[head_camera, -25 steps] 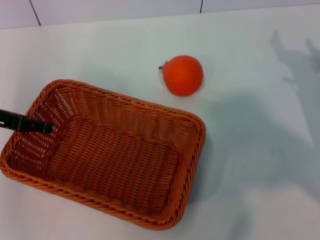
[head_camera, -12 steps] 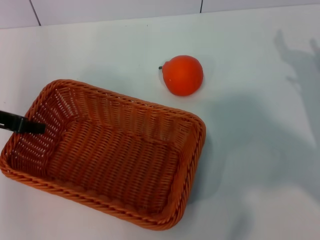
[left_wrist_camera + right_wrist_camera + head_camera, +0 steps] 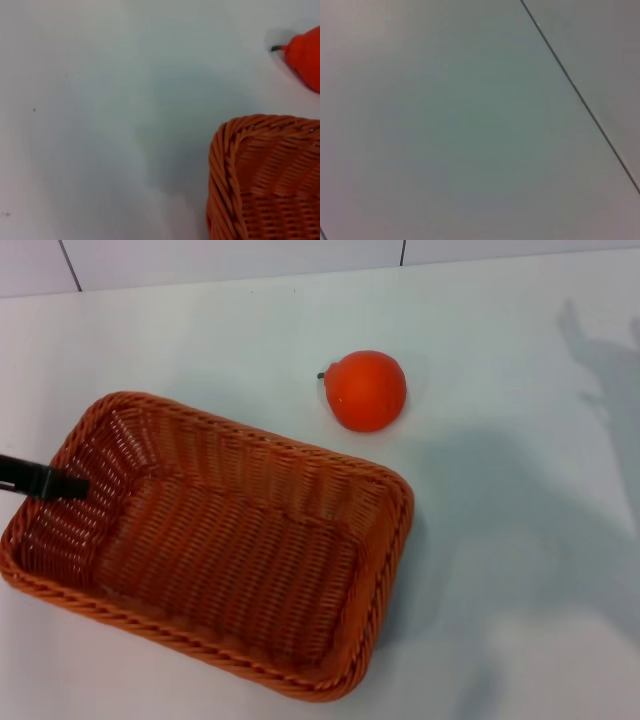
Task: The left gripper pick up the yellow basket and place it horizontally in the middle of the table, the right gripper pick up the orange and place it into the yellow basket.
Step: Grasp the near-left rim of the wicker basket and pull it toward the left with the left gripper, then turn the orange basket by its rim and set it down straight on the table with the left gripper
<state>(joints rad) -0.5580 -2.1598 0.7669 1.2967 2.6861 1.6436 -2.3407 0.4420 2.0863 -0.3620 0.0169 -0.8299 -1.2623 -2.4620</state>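
head view: the yellow basket (image 3: 215, 540) sits on the white bench (image 3: 200, 330) toward its near left corner, turned at a slant to the bench edges. it is a large rectangular woven basket, orange-brown, with sloped ribbed sides, a tight-woven flat floor and a braided rim, and nothing lies inside it. the orange (image 3: 366, 389) rests on the bench beyond the basket's far right corner, apart from it, nearer the far edge; it is smooth, glossy orange-red, with a small dark stem nub pointing left. the left gripper (image 3: 45, 481) shows only as a thin black bar reaching in from the left edge over the basket's left end; i cannot tell whether it is clenched or released.

left wrist view: one rounded corner of the basket (image 3: 265, 177) shows its braided rim and woven inner wall, with the orange (image 3: 306, 55) and its stem partly in frame beyond it.

right wrist view: only a plain grey surface with a thin dark seam (image 3: 580, 95).
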